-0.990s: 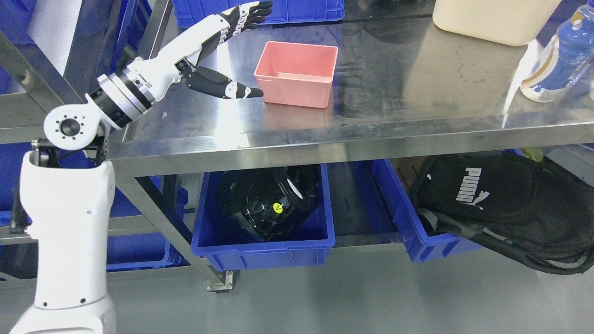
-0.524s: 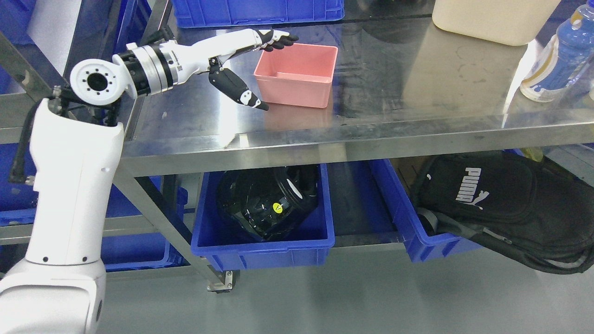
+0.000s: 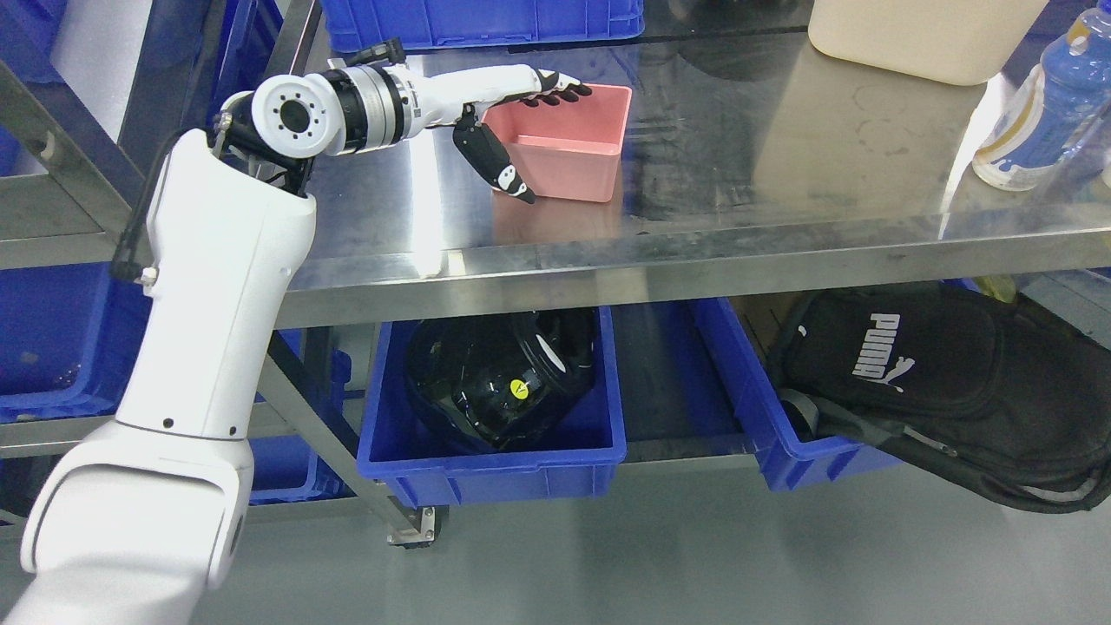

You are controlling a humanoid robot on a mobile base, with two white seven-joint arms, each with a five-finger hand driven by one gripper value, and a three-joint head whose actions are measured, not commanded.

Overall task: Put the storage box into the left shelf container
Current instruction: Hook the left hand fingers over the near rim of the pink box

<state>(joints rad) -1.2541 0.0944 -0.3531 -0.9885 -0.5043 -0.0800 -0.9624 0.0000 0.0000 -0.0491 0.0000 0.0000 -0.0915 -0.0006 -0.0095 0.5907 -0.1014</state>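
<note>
Steel table: left hand straddling pink storage box.

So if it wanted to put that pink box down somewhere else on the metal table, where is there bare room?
The widest bare stretch of the steel table lies between the pink box and the blue bottle, in front of the cream tub. A narrower strip runs along the front edge. The left end is crowded: the left hand straddles the box's corner there.
</note>
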